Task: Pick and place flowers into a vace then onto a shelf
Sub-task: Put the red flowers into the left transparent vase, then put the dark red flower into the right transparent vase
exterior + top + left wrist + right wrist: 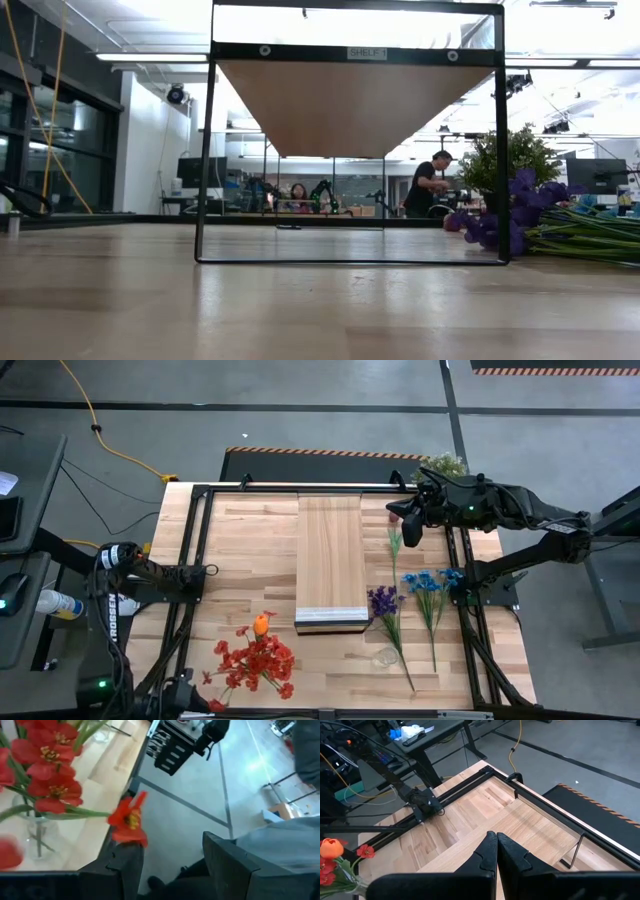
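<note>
Red flowers (255,660) and one orange flower (262,625) stand in a glass vase (35,830) near the table's near left edge. My left gripper (170,857) hovers open beside them at the near left corner (190,692). One red head (128,820) hangs just past one fingertip, and nothing is between the fingers. Purple (383,600), blue (430,582) and maroon (395,532) flowers lie flat on the table right of the shelf (330,555). My right gripper (496,842) is shut and empty, raised over the far right (408,518).
The shelf board stands raised on a black wire frame (205,150) mid-table. A small empty glass (385,657) sits near the front edge. A bushy potted plant (447,463) stands at the far right. Black rails (190,540) run along both sides. People (428,185) are in the room behind.
</note>
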